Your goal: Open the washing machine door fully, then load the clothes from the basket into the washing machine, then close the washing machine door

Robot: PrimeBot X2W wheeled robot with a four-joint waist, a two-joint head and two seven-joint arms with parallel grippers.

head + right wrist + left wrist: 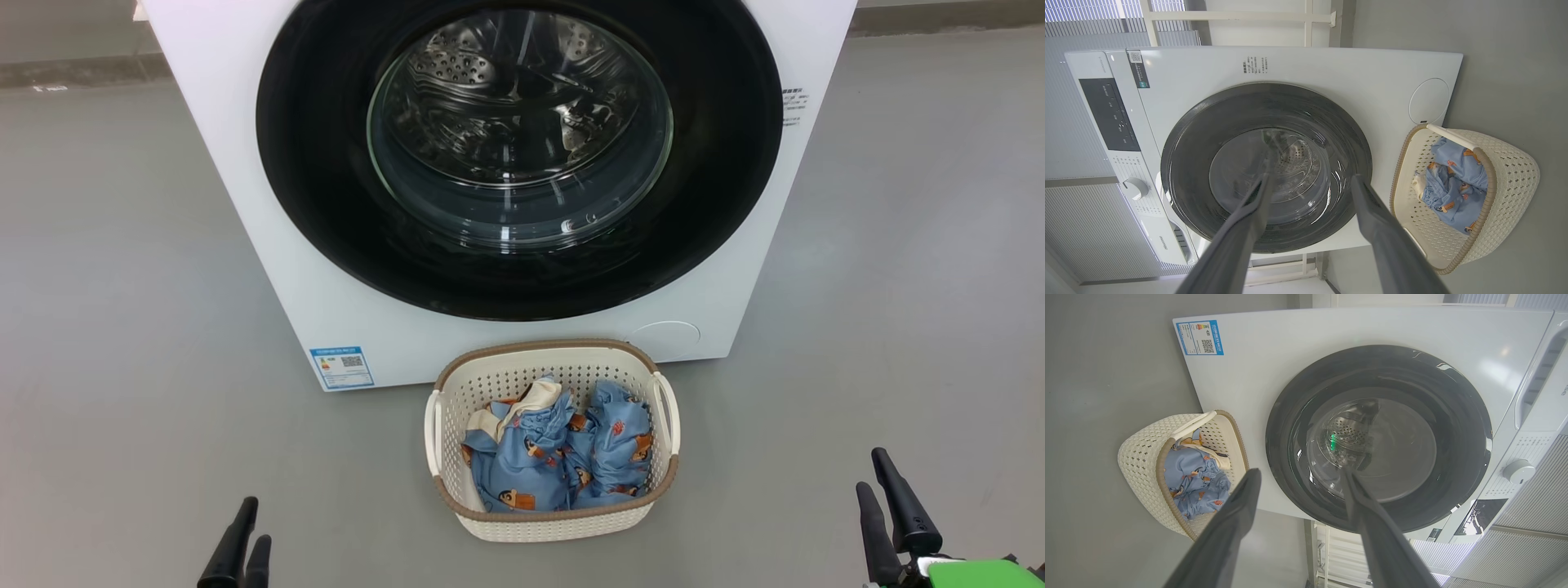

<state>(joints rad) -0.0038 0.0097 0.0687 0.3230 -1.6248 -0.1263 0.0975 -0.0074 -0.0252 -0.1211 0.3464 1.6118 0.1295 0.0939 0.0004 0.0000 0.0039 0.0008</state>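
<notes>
While washing machine door sits shut, clothes lie in basket before it; my left gripper and right gripper both spread, empty.

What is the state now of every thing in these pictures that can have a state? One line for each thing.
washing machine door: closed.
drum: looks empty.
basket: upright on the floor before the washing machine, loaded.
clothes: crumpled, inside the basket.
left gripper: open, holding nothing.
right gripper: open, holding nothing.
</notes>
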